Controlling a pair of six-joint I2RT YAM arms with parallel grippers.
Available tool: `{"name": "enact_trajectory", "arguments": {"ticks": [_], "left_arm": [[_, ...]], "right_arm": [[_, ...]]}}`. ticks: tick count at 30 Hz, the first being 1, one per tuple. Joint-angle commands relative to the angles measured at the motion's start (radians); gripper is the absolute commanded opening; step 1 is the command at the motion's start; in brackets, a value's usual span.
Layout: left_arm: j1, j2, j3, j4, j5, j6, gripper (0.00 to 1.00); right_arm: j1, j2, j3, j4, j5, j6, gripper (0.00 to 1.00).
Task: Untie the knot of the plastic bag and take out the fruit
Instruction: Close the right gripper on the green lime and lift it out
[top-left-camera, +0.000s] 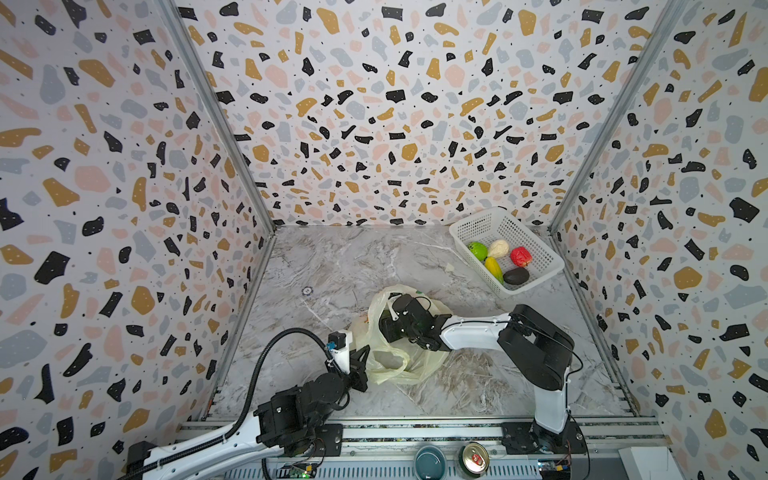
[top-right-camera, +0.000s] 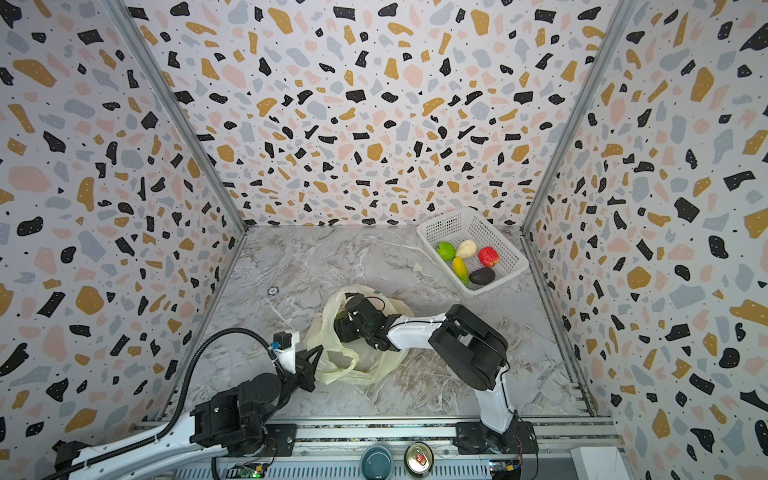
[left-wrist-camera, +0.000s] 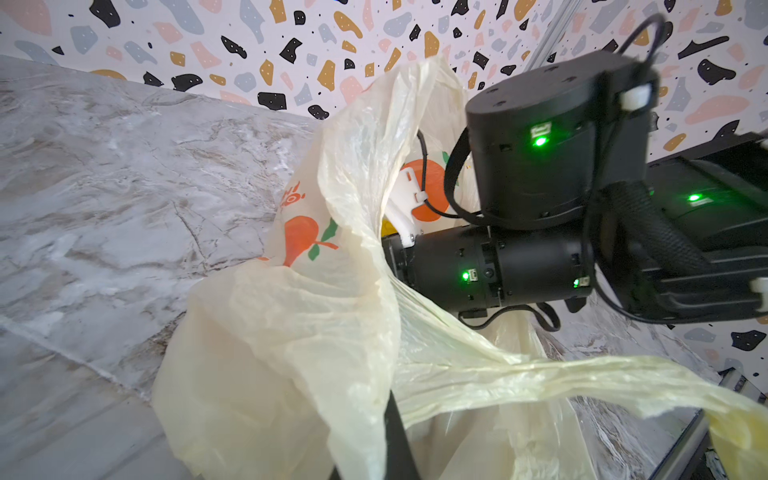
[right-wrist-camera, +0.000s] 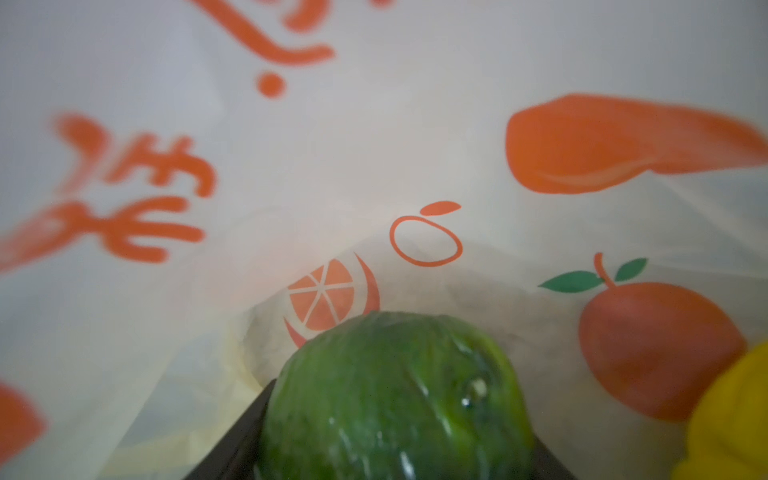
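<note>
Thin, crinkly, translucent pale-yellow plastic bag (top-left-camera: 415, 368) with orange fruit print is found lying near the middle of the grey-veined marble tabletop (top-left-camera: 353, 257), its mouth gaping upward.

Left gripper (top-left-camera: 365, 366) is set at the bag's near-left edge. Its jaws are closed, and a fold of the bag is pinched between them. In the left wrist view the plastic is seen draped over one black finger (left-wrist-camera: 397, 436), with a band of it drawn out taut to one side.

Right gripper (right-wrist-camera: 399, 440) is sunk into the bag's mouth from the right. In both top views its tips are hidden by the wrist and the plastic. In the right wrist view a glossy dark green fruit (right-wrist-camera: 395, 395) is framed between the two dark fingers, the jaws spread wide round it. Whether it is actually squeezed cannot be told. A yellow piece (right-wrist-camera: 731, 415) is glimpsed just beside it, inside the bag.

White perforated rectangular plastic basket (top-left-camera: 484, 224) is placed at the far right corner, well apart from the bag. Five pieces are held in it:
- lime green round fruit (top-left-camera: 478, 250)
- cream-white fruit (top-left-camera: 498, 248)
- red fruit (top-left-camera: 520, 256)
- yellow elongated fruit (top-left-camera: 493, 266)
- near-black oval fruit (top-left-camera: 515, 276)
</note>
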Motion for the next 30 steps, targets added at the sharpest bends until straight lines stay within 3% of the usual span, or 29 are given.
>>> {"name": "enact_trajectory", "arguments": {"ticks": [1, 15, 30], "left_arm": [[-0.004, -0.006, -0.002, 0.044, -0.03, 0.016, 0.0], [-0.004, -0.018, -0.015, 0.091, -0.063, 0.034, 0.0], [-0.004, -0.014, -0.007, 0.107, -0.077, 0.055, 0.0]], "right_arm": [[0.005, -0.099, -0.02, -0.046, -0.028, -0.026, 0.54], [0.003, -0.329, -0.09, -0.263, -0.169, -0.082, 0.54], [-0.002, -0.601, -0.094, -0.495, -0.173, -0.108, 0.54]]}}
